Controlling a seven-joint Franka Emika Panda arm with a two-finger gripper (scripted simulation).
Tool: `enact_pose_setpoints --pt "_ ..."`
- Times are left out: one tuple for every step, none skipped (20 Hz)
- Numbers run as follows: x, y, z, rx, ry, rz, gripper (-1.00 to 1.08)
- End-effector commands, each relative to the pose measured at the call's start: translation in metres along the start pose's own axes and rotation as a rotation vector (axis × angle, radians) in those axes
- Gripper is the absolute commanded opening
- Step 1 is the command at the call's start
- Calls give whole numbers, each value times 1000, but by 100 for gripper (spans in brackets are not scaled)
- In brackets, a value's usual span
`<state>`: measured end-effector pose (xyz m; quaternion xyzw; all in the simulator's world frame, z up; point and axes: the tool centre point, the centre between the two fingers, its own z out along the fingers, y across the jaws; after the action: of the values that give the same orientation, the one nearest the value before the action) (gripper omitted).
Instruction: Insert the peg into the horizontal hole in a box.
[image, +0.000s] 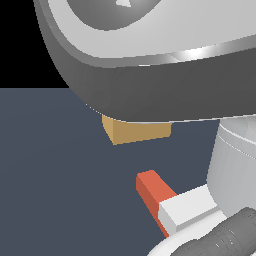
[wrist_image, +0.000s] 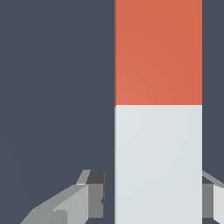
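Gripper (wrist_image: 153, 197) fingers (wrist_image: 89, 197) spread apart, seemingly not clamped, arm body (image: 150, 50) looming close to the exterior camera

Under my work I see only a flat dark blue-grey floor (image: 55, 190), running back to a black backdrop (image: 17, 45) behind it.

Flat, even simulator lighting is seen throughout; edges are jagged and pixelated. A bright glare streak is carried by the arm housing (image: 200, 52). No cast shadows are rendered.

Peg (image: 165, 200) on the floor, apart from the box (image: 140, 131) behind it
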<state>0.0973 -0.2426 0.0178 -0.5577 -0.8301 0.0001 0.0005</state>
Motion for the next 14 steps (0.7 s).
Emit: enact_pose_setpoints --pt "0 0 -1 -1 -1 0 -100" --pt "0 0 -1 -1 -1 0 -100" --pt "0 0 -1 -1 -1 0 -100" --pt "0 0 -1 -1 -1 0 -100" --pt "0 0 -1 -1 -1 0 -100" --pt "0 0 -1 -1 -1 0 -100" --pt "0 0 -1 -1 -1 0 -100" --pt "0 0 -1 -1 -1 0 -100" --pt "0 0 -1 -1 -1 0 -100" --pt "0 0 0 0 0 0 -100" --pt "0 0 0 0 0 0 -100" --pt "1 1 -1 0 0 0 -100" --pt "2 1 -1 0 0 0 -100" --pt "3 1 -2 0 0 1 -100"
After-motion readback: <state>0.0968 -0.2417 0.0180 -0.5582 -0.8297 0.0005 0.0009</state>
